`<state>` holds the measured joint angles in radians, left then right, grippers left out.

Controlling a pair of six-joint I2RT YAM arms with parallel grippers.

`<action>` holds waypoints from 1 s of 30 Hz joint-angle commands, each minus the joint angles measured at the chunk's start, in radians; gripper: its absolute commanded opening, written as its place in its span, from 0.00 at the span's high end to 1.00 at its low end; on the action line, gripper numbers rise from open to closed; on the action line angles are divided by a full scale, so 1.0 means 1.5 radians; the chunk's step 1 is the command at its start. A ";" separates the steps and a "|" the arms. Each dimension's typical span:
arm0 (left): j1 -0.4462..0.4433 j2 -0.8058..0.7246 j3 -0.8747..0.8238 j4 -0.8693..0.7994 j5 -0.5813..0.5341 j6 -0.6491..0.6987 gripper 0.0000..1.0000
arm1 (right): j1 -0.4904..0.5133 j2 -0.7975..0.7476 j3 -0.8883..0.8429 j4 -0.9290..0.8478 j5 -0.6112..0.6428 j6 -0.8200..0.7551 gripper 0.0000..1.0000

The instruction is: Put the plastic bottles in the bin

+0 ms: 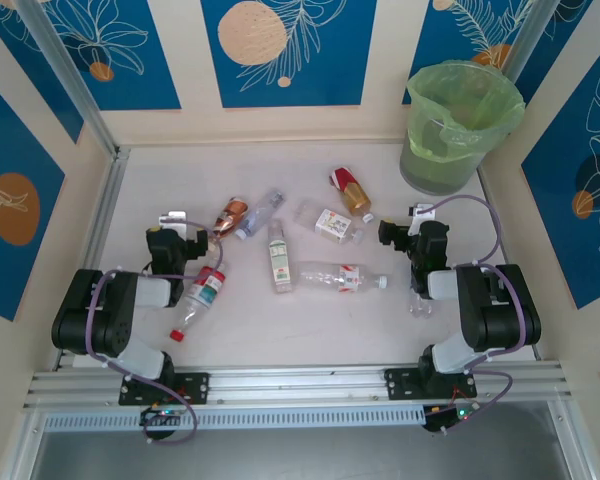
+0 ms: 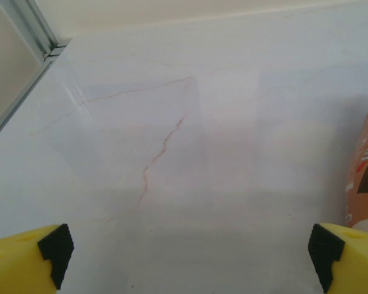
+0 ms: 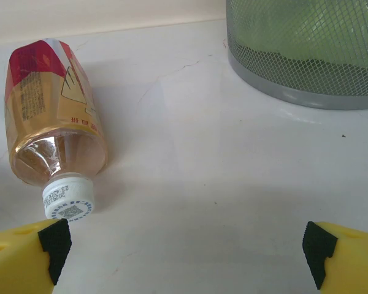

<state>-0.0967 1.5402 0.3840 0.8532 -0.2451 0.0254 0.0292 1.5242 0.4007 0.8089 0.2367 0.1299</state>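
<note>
- Top external: plastic bottles lie scattered on the table, well apart from the bin in the far right corner. They are round and smooth, so a nudge may roll them.
- Left wrist: left gripper gapes, empty; orange-labelled bottle at right edge.
- Right wrist: right gripper gapes, empty. Amber bottle looks slick and thin-walled and could squirt free.

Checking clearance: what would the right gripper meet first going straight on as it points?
Likely nothing soon: the right gripper faces bare table between the amber bottle and the bin, depth unclear.
</note>
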 commanded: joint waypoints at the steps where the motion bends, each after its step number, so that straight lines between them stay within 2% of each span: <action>1: -0.005 -0.002 -0.007 0.023 -0.008 -0.009 0.00 | 0.002 -0.001 -0.006 0.031 0.013 -0.001 0.01; 30: -0.006 -0.003 -0.008 0.026 -0.006 -0.009 0.00 | -0.008 -0.003 -0.005 0.028 -0.007 0.002 0.01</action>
<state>-0.0967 1.5402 0.3840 0.8532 -0.2451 0.0254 0.0242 1.5242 0.4007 0.8089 0.2310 0.1303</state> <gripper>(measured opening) 0.997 0.993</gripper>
